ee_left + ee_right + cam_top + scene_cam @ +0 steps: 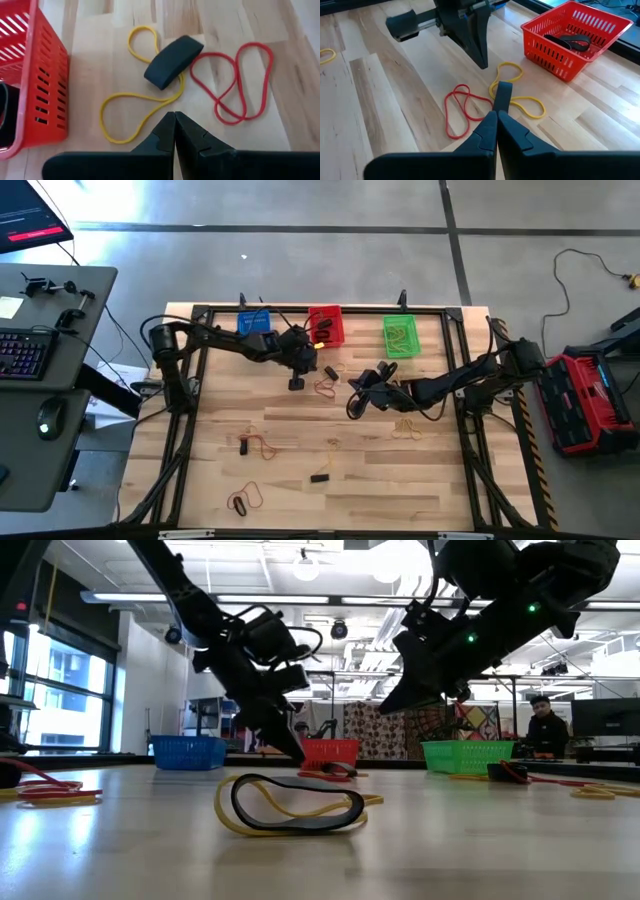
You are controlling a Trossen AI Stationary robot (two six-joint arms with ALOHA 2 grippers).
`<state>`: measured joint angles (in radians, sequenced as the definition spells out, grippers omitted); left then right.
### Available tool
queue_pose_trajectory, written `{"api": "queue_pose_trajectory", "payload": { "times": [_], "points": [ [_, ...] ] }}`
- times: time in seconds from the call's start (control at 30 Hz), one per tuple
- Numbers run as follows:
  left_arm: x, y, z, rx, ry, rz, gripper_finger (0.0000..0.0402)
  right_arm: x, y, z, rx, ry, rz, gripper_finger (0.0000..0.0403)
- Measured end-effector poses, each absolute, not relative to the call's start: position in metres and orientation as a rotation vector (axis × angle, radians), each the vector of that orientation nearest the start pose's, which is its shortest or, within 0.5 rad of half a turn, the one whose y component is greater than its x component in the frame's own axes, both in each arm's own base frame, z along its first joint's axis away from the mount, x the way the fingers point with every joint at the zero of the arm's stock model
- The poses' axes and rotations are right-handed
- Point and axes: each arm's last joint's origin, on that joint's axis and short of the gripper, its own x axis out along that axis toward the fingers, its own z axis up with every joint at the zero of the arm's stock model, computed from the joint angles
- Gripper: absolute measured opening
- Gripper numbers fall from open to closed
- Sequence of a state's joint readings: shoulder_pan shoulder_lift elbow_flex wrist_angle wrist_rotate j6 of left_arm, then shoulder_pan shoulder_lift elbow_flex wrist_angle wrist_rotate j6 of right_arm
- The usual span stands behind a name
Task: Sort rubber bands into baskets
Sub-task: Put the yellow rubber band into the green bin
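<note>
A thick black rubber band (173,61) lies on a yellow band (131,107) beside a red band (235,82), flat on the table just near of the red basket (325,325). The blue basket (255,320) and green basket (400,335) flank the red one along the far edge. My left gripper (175,120) is shut and slants down just left of this cluster, its tip (482,64) low over the wood. My right gripper (496,117) is shut and hangs above the table just right of the cluster (325,385).
More loose bands lie nearer the front: red and black ones (262,445), (245,498), a black one (320,477), yellowish ones (333,445), (407,427). The red basket holds black bands (572,41). A black frame rail (320,308) runs along the table's edges.
</note>
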<state>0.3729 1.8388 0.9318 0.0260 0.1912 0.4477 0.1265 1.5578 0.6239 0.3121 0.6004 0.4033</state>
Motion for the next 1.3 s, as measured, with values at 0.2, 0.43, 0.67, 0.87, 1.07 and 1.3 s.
{"api": "queue_pose_trajectory", "payload": {
  "times": [0.2, 0.43, 0.67, 0.87, 1.07, 1.3],
  "points": [
    [0.327, 0.123, 0.125, 0.183, 0.883, 0.000, 0.0029, 0.285, 0.020, 0.153, 0.162, 0.483, -0.564, 0.0000],
    [0.329, 0.124, 0.127, 0.203, 0.858, 0.029, 0.0101, 0.285, 0.020, 0.153, 0.162, 0.483, -0.565, 0.0000],
    [0.330, 0.126, 0.117, 0.195, 0.883, 0.029, 0.0117, 0.285, 0.020, 0.153, 0.162, 0.483, -0.565, 0.0000],
    [0.334, 0.132, 0.104, 0.191, 0.863, 0.036, 0.0117, 0.285, 0.020, 0.153, 0.167, 0.481, -0.566, 0.0000],
    [0.334, 0.133, 0.104, 0.196, 0.858, 0.033, 0.0117, 0.285, 0.020, 0.153, 0.166, 0.481, -0.566, 0.0000],
    [0.334, 0.135, 0.104, 0.243, 0.855, 0.014, 0.0117, 0.285, 0.020, 0.153, 0.162, 0.483, -0.565, 0.0000]
  ]
}}
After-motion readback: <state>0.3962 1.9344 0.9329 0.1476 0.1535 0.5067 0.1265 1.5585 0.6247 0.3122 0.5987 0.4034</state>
